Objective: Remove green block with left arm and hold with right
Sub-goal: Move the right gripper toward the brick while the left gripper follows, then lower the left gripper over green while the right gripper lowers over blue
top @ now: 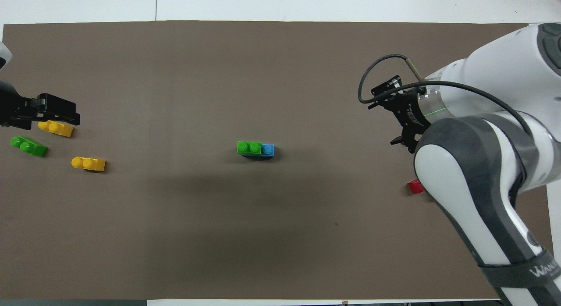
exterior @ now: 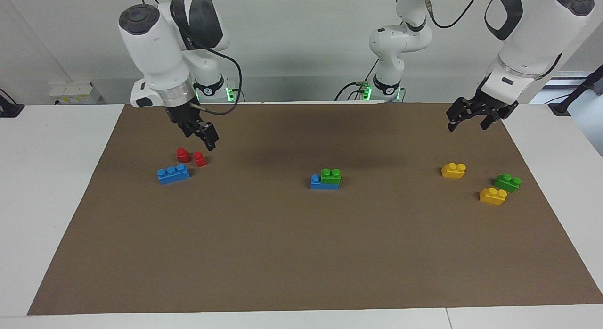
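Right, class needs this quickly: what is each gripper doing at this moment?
Left gripper: open, empty, up over one end of the mat.
Right gripper: holding nothing, over the red blocks; open.

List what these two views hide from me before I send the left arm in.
- Overhead view: the right arm covers the loose blue brick and one red block; the other red block shows only a corner.
- Overhead view: the left gripper overlaps a yellow brick; the picture's edge cuts off its arm.
- Both views: the green block hides the studs it sits on of the lower blue brick.
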Controlling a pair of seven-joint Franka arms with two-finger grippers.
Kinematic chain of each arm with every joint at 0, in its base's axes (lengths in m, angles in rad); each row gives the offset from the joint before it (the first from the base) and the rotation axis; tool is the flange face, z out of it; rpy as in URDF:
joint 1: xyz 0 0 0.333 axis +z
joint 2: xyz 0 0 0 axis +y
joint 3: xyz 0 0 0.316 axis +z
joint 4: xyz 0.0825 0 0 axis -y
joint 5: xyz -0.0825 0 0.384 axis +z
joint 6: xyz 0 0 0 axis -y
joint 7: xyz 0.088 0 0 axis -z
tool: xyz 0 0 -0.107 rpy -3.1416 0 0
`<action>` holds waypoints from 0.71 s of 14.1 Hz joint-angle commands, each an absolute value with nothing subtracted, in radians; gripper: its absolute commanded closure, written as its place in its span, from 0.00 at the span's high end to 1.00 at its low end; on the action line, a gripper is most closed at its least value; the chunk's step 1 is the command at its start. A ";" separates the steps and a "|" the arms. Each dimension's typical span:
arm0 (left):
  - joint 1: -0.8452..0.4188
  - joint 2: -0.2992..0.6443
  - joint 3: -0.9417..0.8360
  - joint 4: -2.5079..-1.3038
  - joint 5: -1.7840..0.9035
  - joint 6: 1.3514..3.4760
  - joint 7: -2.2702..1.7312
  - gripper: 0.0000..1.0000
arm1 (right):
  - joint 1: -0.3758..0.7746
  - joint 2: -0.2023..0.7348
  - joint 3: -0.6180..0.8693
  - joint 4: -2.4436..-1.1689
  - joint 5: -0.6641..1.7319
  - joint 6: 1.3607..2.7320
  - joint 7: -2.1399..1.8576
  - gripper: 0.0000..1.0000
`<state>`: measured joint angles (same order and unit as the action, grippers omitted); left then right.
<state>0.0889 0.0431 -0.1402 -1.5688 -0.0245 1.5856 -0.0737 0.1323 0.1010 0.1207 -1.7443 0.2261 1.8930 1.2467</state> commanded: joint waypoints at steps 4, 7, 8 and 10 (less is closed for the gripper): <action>-0.029 -0.052 -0.152 -1.774 -0.023 1.756 -0.684 1.00 | 0.241 0.162 0.120 -1.855 0.480 2.138 1.500 0.92; -0.107 -0.106 -0.152 -1.897 -0.025 1.862 -0.959 1.00 | 0.285 0.196 0.120 -1.871 0.502 2.197 1.594 0.92; -0.127 -0.113 -0.150 -1.913 -0.025 1.868 -1.047 1.00 | 0.297 0.202 0.120 -1.888 0.532 2.215 1.598 0.92; -0.172 -0.115 -0.150 -1.922 -0.026 1.871 -1.252 1.00 | 0.327 0.215 0.120 -1.931 0.549 2.270 1.595 0.92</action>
<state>-0.1317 -0.0681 -0.1653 -1.8624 -0.0258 1.8384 -1.0908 0.3035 0.2131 0.1214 -1.8797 0.5180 2.2090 1.5838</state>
